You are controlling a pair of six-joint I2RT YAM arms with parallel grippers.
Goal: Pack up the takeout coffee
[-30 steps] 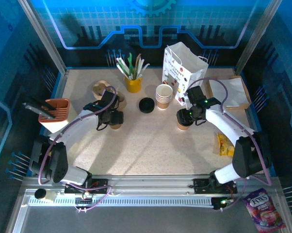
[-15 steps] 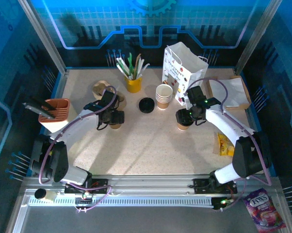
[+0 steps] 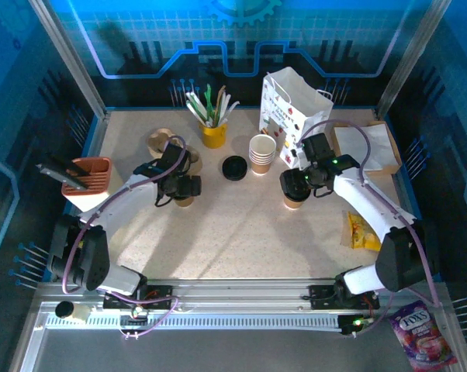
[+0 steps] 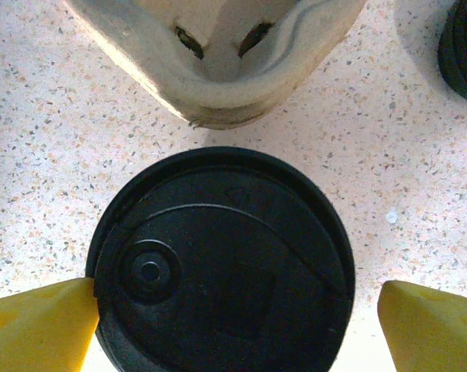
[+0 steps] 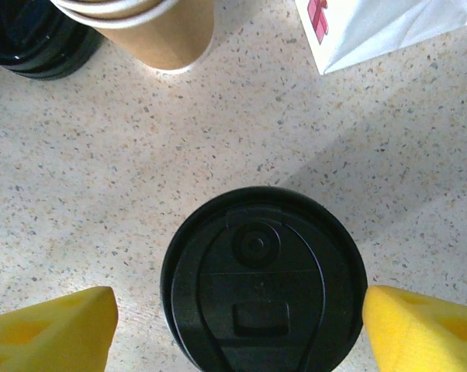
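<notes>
Two takeout coffees stand on the table, brown paper cups with black lids. The left cup [image 3: 185, 201] is under my left gripper [image 3: 182, 188]. In the left wrist view its lid [image 4: 222, 263] lies between the yellow fingertips [image 4: 39, 325]: the left tip is at the rim, the right one stands apart, so the gripper [image 4: 233, 329] is open. The right cup [image 3: 294, 201] is under my right gripper [image 3: 297, 184]. Its lid [image 5: 264, 283] sits between spread yellow fingertips [image 5: 51, 329], with a gap on the left, so this gripper [image 5: 240, 332] is open too.
A white paper bag [image 3: 292, 105] stands at the back, beside a stack of lidless cups [image 3: 262, 153] and spare black lids [image 3: 234, 167]. A pulp carrier [image 3: 164, 143] lies behind the left cup. Yellow utensil cup [image 3: 212, 133], orange holder [image 3: 90, 177] and yellow packet [image 3: 361, 231] stand around.
Both grippers have spread their fingers wider around the lids. The right wrist has shifted slightly toward the back; both cups stay where they were.
</notes>
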